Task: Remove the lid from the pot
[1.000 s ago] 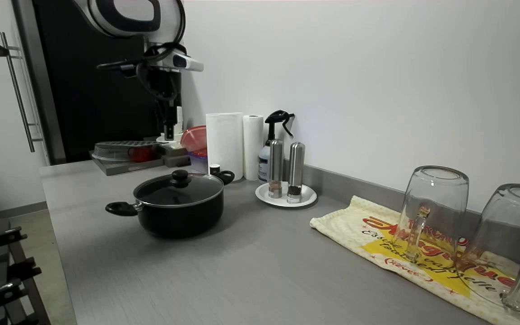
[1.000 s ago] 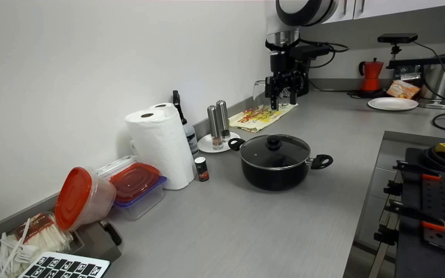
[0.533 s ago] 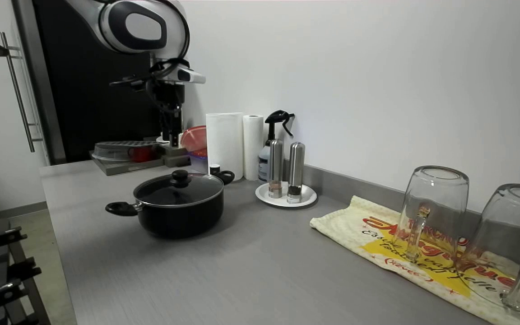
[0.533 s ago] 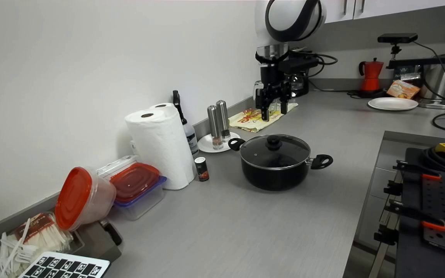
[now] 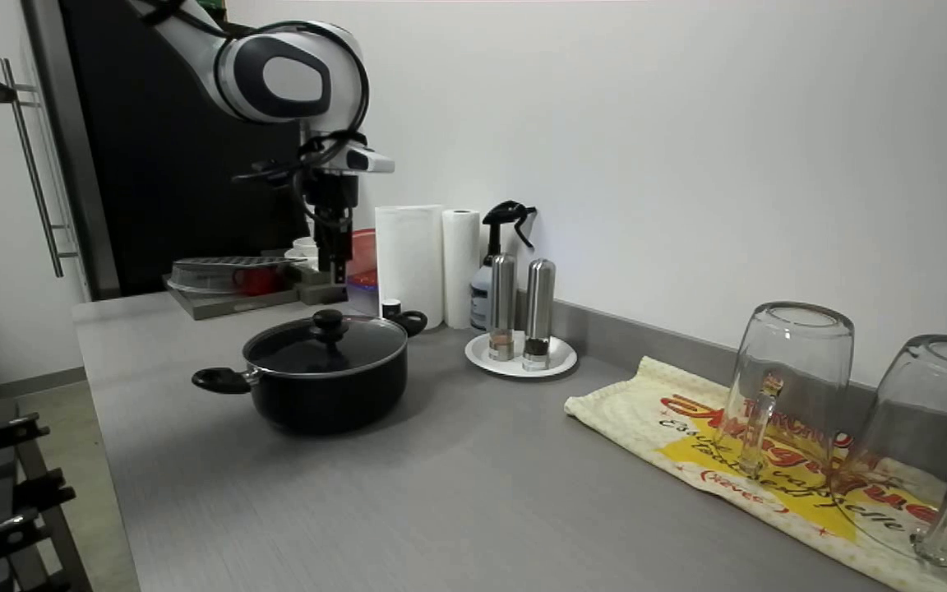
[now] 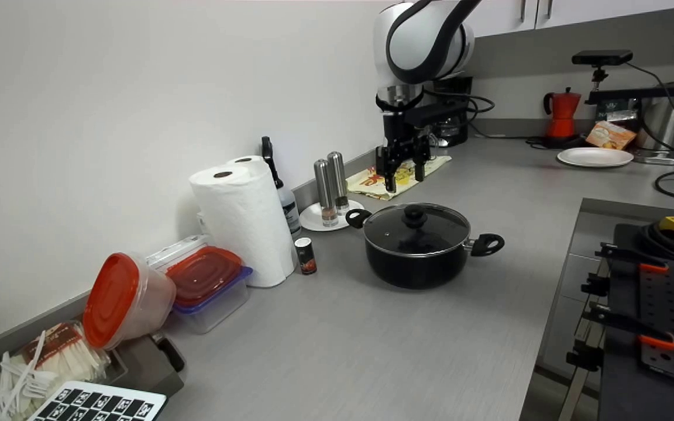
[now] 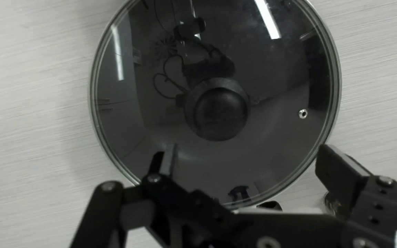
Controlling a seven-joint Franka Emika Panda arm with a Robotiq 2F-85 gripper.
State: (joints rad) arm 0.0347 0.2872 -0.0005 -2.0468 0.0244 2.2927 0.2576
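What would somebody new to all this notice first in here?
Probably the white robot arm, at the top of both exterior views, with its black gripper hanging open. Next comes the wide black pot on the grey counter, its shiny glass lid in place. In an exterior view, two clear glass mugs on a bright printed cloth stand out toward the right edge.

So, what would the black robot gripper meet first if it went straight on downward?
Likely the round, dark glass lid, at or near its round black knob; depth is unclear, so the exact contact is uncertain.
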